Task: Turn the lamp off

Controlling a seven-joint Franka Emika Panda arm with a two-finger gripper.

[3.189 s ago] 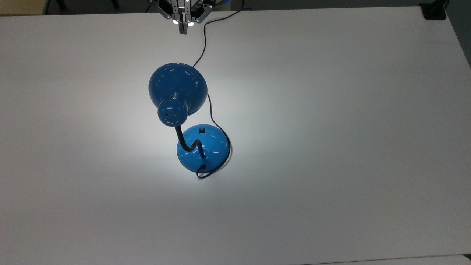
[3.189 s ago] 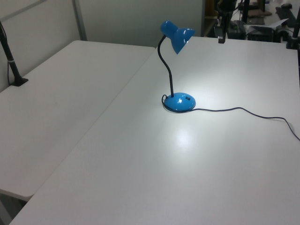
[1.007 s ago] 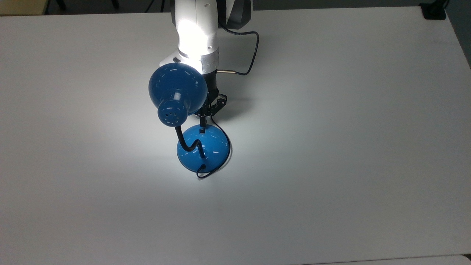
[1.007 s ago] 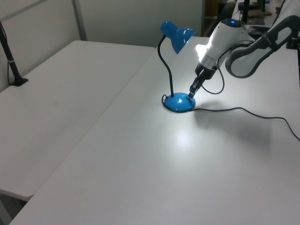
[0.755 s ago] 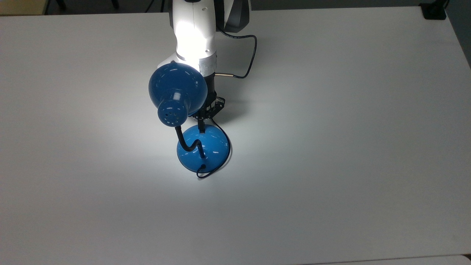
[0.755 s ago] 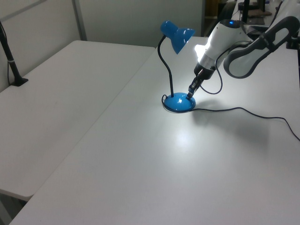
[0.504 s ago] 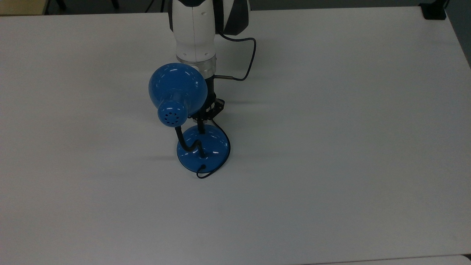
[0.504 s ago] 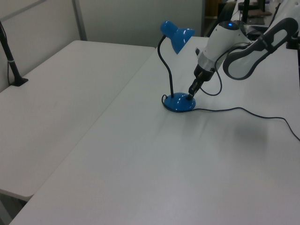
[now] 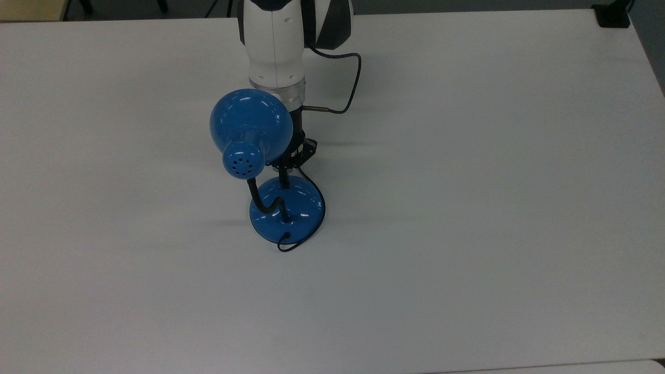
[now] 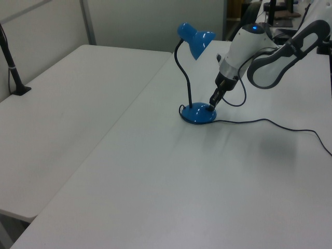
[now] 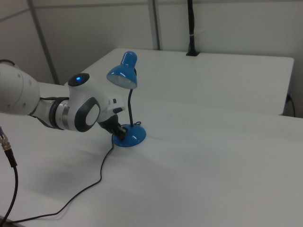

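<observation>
The lamp stands mid-table, its blue bell shade (image 9: pixel 250 123) bent over on the black gooseneck (image 9: pixel 262 200) above the round blue base (image 9: pixel 288 210). No pool of light lies on the table beneath it. My gripper (image 9: pixel 284 182) is shut, and its narrow tip rests on the far side of the base where the switch sits, which hides the switch. In the left view the gripper (image 10: pixel 211 106) touches the right side of the base (image 10: pixel 197 114), under the shade (image 10: pixel 196 41). The right view has the gripper (image 11: pixel 120 134) at the left edge of the base (image 11: pixel 133 136).
The lamp's black cord (image 10: pixel 262 122) trails across the white table (image 9: pixel 467 208) away from the base. The arm's own cable (image 9: pixel 354 78) loops beside the wrist. A black clamp (image 9: pixel 613 16) sits at one corner, and a black post (image 10: pixel 12 67) rises from a second table.
The arm came in from the table's far edge and set its tip on the lamp's base. The bright pool of light under the shade has gone out. Since then the arm has barely moved.
</observation>
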